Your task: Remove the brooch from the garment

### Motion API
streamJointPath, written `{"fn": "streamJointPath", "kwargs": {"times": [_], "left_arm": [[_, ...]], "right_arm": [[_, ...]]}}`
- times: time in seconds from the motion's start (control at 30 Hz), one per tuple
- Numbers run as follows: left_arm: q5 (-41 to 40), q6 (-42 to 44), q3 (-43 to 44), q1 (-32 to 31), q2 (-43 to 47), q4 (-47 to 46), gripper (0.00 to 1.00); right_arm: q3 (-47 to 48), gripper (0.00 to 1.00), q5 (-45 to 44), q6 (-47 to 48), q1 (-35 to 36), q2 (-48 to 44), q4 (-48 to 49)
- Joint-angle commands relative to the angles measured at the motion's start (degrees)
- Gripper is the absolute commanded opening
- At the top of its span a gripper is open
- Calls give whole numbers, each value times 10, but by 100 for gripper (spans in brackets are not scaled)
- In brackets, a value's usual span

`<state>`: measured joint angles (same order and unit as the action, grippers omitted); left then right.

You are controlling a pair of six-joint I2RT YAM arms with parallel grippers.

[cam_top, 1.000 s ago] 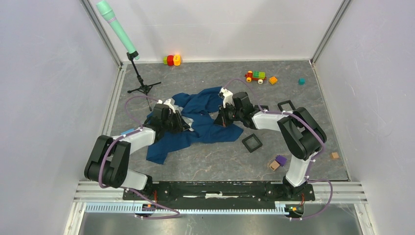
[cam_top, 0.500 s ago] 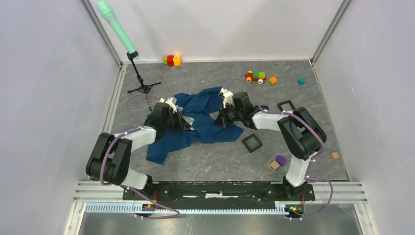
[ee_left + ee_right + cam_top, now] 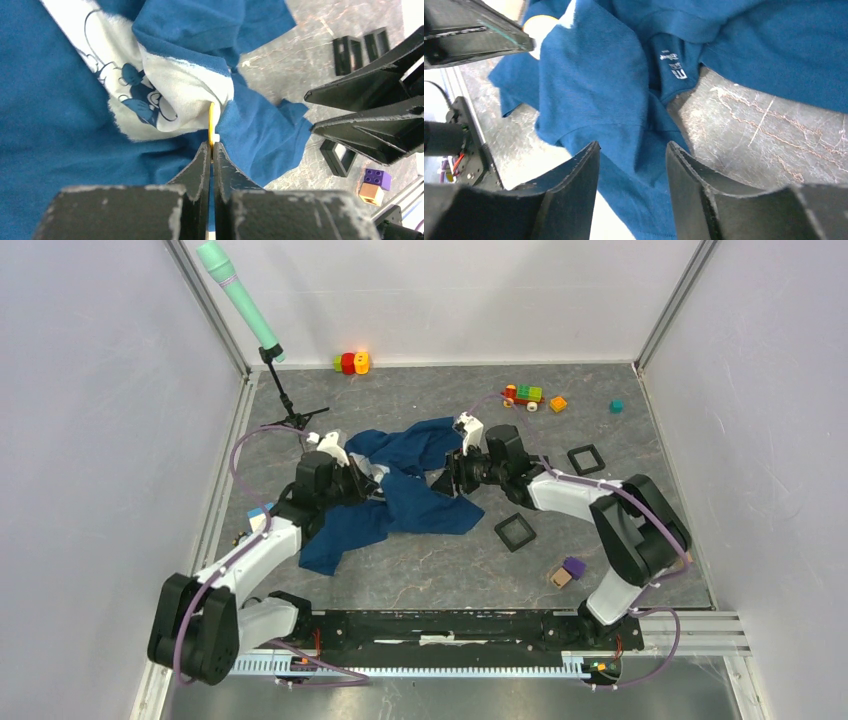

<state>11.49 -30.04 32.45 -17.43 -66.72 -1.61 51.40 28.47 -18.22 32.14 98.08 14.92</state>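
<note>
The garment, a dark blue T-shirt, lies crumpled mid-table, its white mouse print bunched up in the left wrist view. The brooch shows edge-on as a thin yellow disc sticking out of that white patch. My left gripper is shut on the brooch's near edge; from above it sits on the shirt's left part. My right gripper stands open just above a blue fold, holding nothing. In the top view it hovers at the shirt's right side, facing the left gripper.
Three black square frames lie right of the shirt. Purple and tan blocks sit near the right arm. A toy train, a teal cube, red-yellow blocks and a microphone stand are at the back.
My right gripper has opened, let go of the shirt and drawn back to the right. My left gripper has shut on the brooch, and its arm has swung outward to the left.
</note>
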Motion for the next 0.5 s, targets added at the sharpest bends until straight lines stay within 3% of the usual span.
{"fn": "streamJointPath", "kwargs": {"times": [0.0,0.23,0.47], "left_arm": [[-15,33,-34,-29,60,-77,2],[50,36,-36,-43,101,-116,2],[81,-16,-76,-44,150,-212,2]], "right_arm": [[-30,60,41,-39,1,-61,89],[-13,81,52,-65,16,-90,104],[-40,80,73,-156,21,-86,205]]}}
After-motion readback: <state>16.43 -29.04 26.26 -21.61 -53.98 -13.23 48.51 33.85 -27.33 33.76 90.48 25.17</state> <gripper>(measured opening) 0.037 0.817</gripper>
